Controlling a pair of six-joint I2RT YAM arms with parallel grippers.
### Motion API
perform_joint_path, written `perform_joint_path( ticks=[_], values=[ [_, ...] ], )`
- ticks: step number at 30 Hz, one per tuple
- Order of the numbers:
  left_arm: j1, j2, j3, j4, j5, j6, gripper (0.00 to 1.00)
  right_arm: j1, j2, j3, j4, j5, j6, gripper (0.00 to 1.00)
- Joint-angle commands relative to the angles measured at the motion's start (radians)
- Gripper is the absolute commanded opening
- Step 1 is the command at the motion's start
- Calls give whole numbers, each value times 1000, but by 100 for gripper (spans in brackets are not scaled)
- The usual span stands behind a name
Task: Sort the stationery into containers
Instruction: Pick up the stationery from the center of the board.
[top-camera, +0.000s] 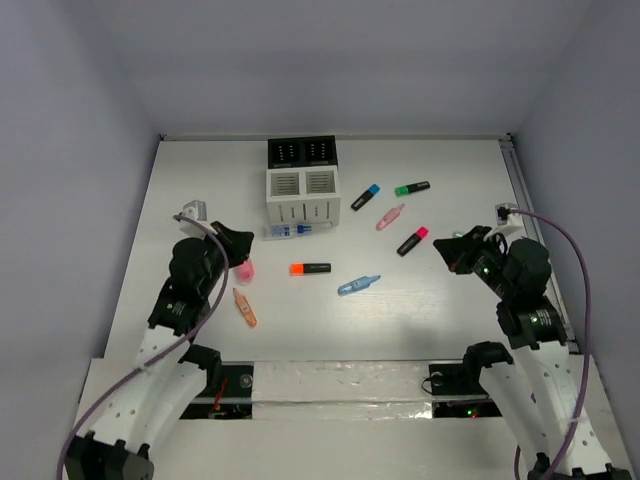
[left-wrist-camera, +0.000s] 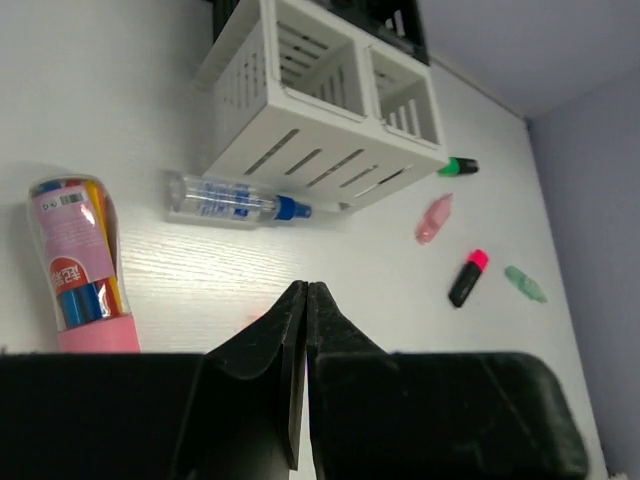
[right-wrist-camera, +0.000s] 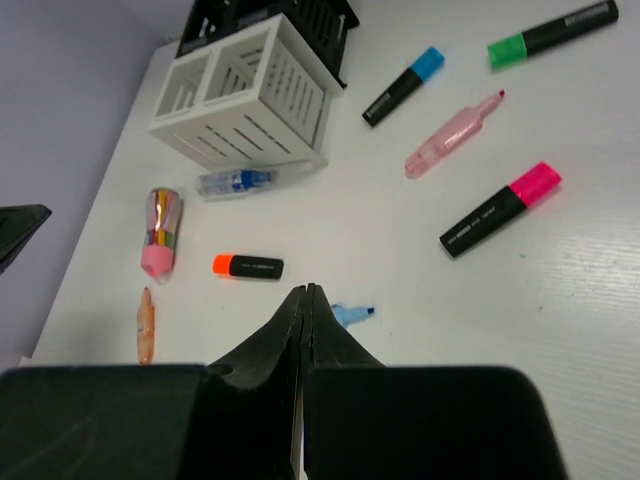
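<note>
As seen from above, shows containers (top-camera: 303, 195) at upper centre near the far edge of the table (top-camera: 400, 330), stationery (top-camera: 310, 268) strewn centre and right, bare room at lower centre; left gripper (top-camera: 238, 244) mid-left, right gripper (top-camera: 447, 250) mid-right, well apart. Left wrist: fingers (left-wrist-camera: 288, 335) pressed together, white cups (left-wrist-camera: 320, 150) upper centre. Right wrist: fingers (right-wrist-camera: 286, 330) pressed together, blue pen (right-wrist-camera: 350, 314) just beside tips.

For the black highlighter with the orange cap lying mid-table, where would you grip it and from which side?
Grip the orange-capped black highlighter mid-barrel, from straight above, jaws closing across its narrow width. It lies flat, cap leftward in the top view, with bare table along both long sides.
</note>
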Motion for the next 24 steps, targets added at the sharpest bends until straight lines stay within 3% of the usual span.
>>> perform_joint_path(
  ticks=[1, 6, 10, 12, 14, 16, 18, 24],
  values=[
    [-73, 97, -8, 114, -194, -27, 0, -8, 24, -34, 117, -25, 38, 0],
    [-191, 264, 3, 128, -486, -13, 13, -8, 46, -62, 130, -28, 42, 0],
    [-201, 350, -18, 151, -587, -24, 29, -8, 38, -77, 130, -45, 33, 2],
    [-201, 363, -37, 147, -622, -34, 33, -8, 38, -91, 136, -55, 28, 11],
    [-201, 381, -50, 139, -653, -45, 45, -8, 40, -102, 143, -61, 27, 20],
    [-201, 409, -61, 136, -654, -65, 53, -8, 44, -119, 163, -71, 33, 37],
    [-201, 433, -63, 118, -644, -80, 54, -8, 46, -132, 182, -88, 38, 48],
    [-201, 502, -46, 79, -611, -97, 57, -8, 50, -154, 206, -124, 41, 58]
  ],
)
